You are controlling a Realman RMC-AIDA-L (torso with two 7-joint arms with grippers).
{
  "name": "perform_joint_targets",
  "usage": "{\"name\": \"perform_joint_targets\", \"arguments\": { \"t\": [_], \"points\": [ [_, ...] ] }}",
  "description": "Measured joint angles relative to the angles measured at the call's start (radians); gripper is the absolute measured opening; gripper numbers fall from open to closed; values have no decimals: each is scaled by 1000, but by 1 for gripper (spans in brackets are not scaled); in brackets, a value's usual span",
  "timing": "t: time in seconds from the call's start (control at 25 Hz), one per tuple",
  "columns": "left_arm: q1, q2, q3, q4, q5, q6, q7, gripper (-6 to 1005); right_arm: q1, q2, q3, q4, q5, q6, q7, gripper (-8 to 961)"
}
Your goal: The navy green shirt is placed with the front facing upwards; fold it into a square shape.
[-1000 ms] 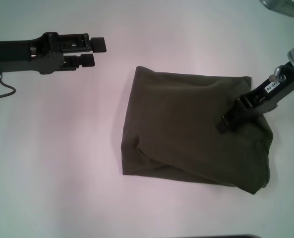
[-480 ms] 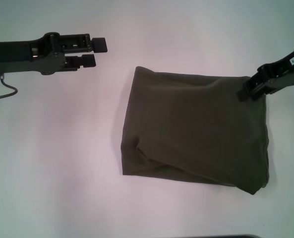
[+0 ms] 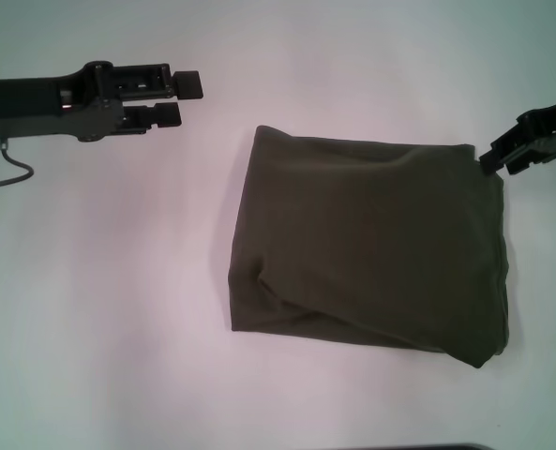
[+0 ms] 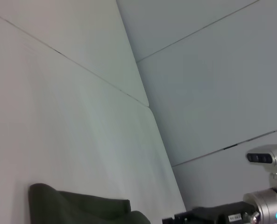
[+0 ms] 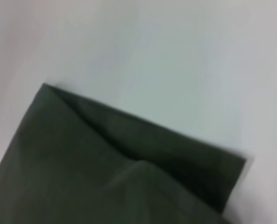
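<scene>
Though folded into a near-square bundle, dark green shirt (image 3: 371, 253) likely light, limp, prone to slump and slide. Lies flat on white table (image 3: 118, 309), its far right corner just beside right gripper (image 3: 503, 155); fingers empty, partly open. Well apart from left gripper (image 3: 188, 98), parked with fingers open, holding nothing. Best pinched at a layered corner or thick folded edge.
</scene>
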Motion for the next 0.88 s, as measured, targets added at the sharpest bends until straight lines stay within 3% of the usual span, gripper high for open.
{"name": "perform_joint_targets", "arguments": {
  "t": [0.4, 0.88],
  "points": [
    [-1, 0, 0, 14, 0, 0, 0, 720, -16, 26, 12, 5, 4, 121, -176, 434],
    [-1, -1, 0, 14, 0, -9, -6, 720, -25, 54, 2, 7, -1, 146, -396, 439]
  ]
}}
